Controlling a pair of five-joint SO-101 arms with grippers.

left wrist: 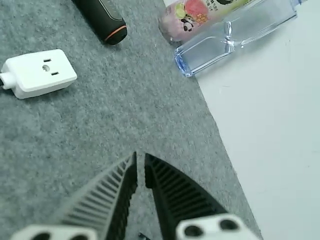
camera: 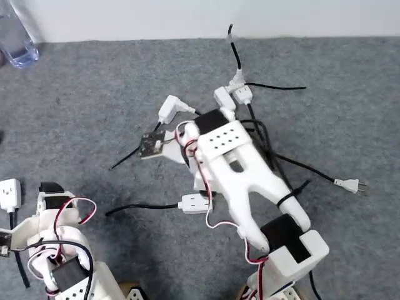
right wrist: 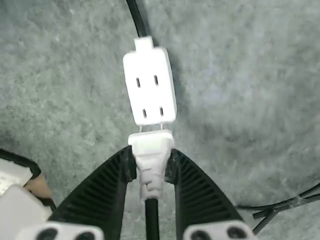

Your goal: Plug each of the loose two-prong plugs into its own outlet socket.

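- The right hand is clenched on a white two-prong plug. The plug's prongs meet the end face of a white outlet block, and a sliver of prong shows, so it looks not fully seated.
- That block lies mid-table, tucked against the right arm.
- The step in hand looks like seating this plug. The next move calls for a straight push along the block, which might slide on the grey table.
- A second loose plug waits well to the right.
- A spare outlet lies at the far left, near the left hand, which is closed on nothing.
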